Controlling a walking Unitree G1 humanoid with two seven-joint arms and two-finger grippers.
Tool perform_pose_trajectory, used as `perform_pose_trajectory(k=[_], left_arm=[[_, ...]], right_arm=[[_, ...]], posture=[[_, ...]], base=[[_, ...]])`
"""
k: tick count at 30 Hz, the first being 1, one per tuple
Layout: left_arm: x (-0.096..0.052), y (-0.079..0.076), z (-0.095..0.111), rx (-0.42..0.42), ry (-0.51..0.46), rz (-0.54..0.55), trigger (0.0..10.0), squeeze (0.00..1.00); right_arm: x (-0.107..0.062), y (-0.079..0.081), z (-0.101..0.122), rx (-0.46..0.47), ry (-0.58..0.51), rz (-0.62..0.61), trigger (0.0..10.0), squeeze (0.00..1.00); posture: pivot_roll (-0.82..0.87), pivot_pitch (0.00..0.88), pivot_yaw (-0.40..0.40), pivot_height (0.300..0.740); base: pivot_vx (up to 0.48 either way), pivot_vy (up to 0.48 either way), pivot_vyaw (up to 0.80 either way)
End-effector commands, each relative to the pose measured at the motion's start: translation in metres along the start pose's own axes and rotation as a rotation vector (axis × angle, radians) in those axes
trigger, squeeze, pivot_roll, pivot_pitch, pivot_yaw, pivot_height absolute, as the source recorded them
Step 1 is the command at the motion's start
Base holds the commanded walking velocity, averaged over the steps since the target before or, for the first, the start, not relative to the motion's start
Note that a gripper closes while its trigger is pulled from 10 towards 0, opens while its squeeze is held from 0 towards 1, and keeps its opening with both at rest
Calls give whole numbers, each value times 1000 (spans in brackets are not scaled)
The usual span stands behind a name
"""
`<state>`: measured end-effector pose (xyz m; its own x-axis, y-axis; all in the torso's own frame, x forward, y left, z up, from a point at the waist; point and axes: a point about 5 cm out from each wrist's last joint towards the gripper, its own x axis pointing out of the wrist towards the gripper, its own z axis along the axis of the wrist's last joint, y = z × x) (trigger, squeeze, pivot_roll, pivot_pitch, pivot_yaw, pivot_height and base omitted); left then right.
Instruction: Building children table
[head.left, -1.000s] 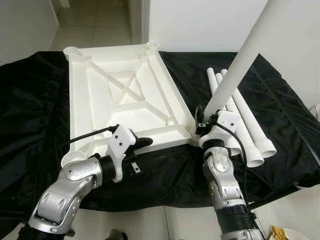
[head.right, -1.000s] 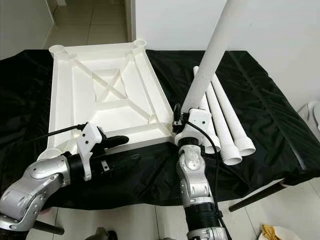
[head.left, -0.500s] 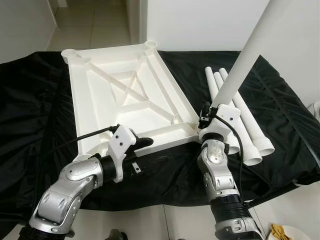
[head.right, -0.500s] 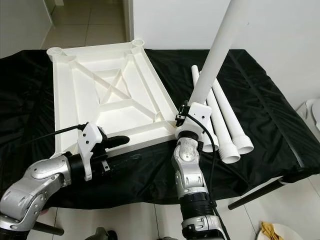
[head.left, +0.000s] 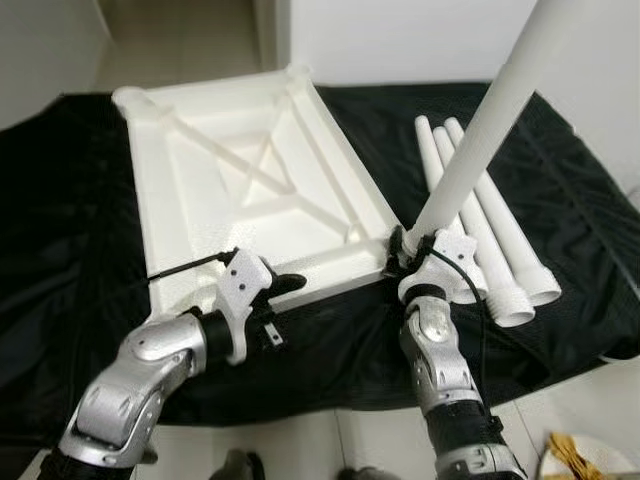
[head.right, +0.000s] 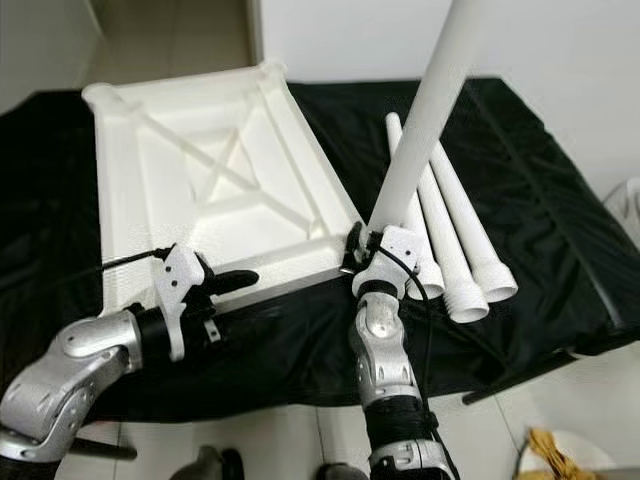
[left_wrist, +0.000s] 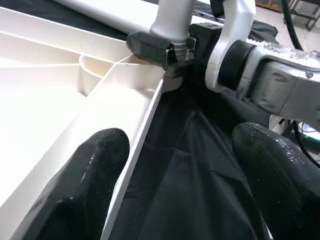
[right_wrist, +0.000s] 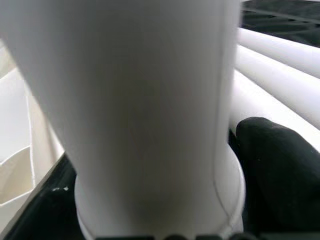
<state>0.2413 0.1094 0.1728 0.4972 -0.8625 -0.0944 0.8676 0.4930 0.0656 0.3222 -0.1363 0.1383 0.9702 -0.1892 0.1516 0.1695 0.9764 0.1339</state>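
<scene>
Your right gripper (head.left: 408, 252) pinches the table leg (head.left: 480, 130), leaning up and rightward over the tabletop (head.left: 240, 190) corner; your left gripper (left_wrist: 175, 165) straddles the rim, fingers spread.

The upper end of the raised table leg (head.left: 480, 140) runs out past the top edge of both eye views, so its full length is not seen. Its lower end is hidden behind the right gripper (head.left: 405, 250), and whether it sits in the corner socket of the tabletop (head.left: 200, 200) cannot be told. In the right wrist view the leg is so close that it blurs and its edges are cut off. The left gripper (left_wrist: 180, 165) shows as two dark fingertips (left_wrist: 85, 185), soft and cropped by the lower edge. Both eye views are slightly blurred. A yellowish thing (head.left: 575, 455) on the floor is cut by the corner and too small to name.
</scene>
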Motion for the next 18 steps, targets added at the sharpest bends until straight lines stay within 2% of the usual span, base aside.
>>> perform_pose_trajectory(k=[1,3,6,7,14,18], left_arm=[[0,-1,-2,-13,7,1,10000,0],[0,-2,-2,-11,5,-1,10000,0],[1,-1,-2,-13,4,0,10000,0],[1,-1,-2,-14,3,1,10000,0],[2,-1,-2,-12,3,1,10000,0],[3,-2,-3,-13,5,-4,10000,0]], right_arm=[[-3,-7,-13,6,63,-9,10000,1000],[1,-8,-9,51,52,50,10000,1000],[4,-9,-6,53,52,98,10000,1000],[7,-9,-3,40,50,154,10000,0],[11,-10,3,37,28,242,10000,0],[17,-15,11,13,8,301,10000,0]], posture=[[-29,133,22,740],[-33,134,20,740],[-35,133,19,740],[-37,133,19,740],[-38,132,19,740],[-40,130,20,740]], base=[[0,0,0],[0,0,0],[0,0,0],[0,0,0],[0,0,0],[0,0,0]])
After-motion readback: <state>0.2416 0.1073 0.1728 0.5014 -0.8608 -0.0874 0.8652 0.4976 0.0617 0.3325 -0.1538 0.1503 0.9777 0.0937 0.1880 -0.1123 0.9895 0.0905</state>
